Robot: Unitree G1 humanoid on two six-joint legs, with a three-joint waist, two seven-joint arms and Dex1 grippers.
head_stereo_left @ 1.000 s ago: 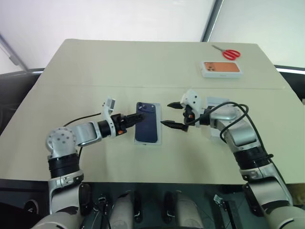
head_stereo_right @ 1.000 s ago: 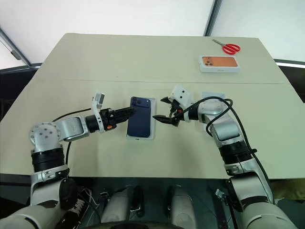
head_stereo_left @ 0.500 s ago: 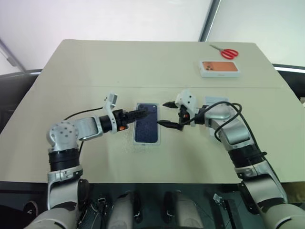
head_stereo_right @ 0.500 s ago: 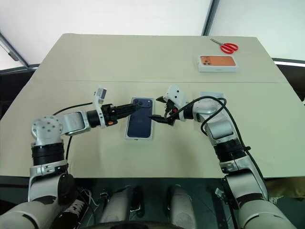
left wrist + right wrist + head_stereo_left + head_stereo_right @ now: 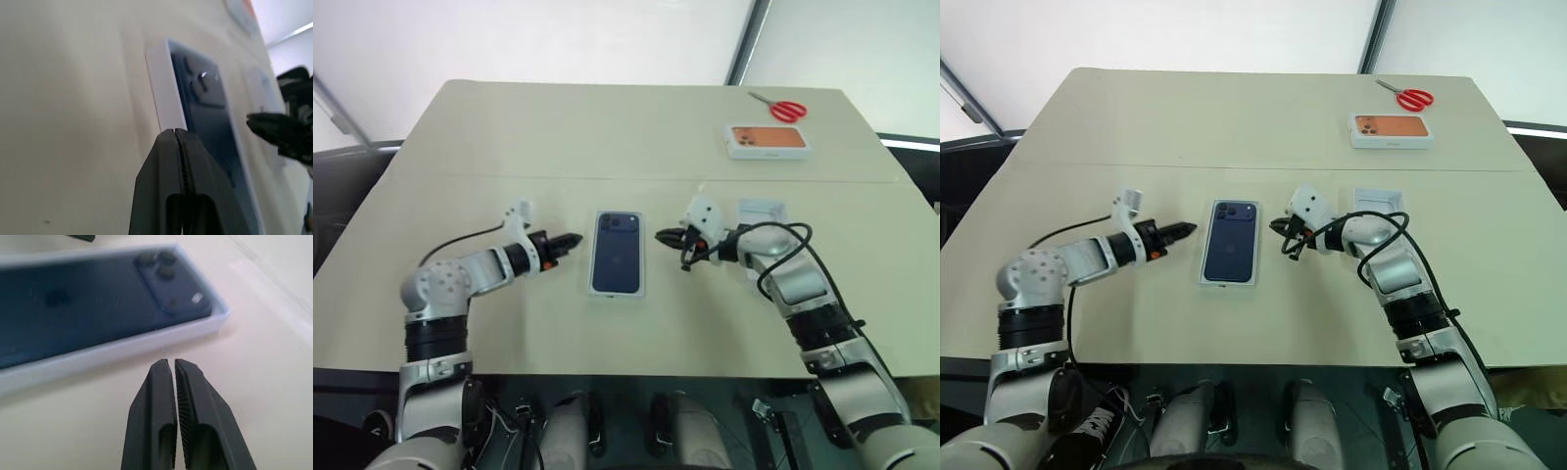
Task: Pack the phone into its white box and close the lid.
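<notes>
Head views: phone (image 5: 617,253) lies camera-side up in the white box (image 5: 616,291) at table (image 5: 607,127) centre. Left gripper (image 5: 570,239) and right gripper (image 5: 664,235) flank it, both clear, jaws closed on nothing. A white piece (image 5: 760,211), prob. the lid, sits behind right arm.

L wrist view: closed tips just short of box edge.

R wrist view: same, opp. side.

Next: fetch lid, align square w/ box, lower evenly.

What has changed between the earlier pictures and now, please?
Both grippers drew back to either side and shut their fingers: left gripper, right gripper. The phone stays in the white box; scissors and the printed box are unmoved.
</notes>
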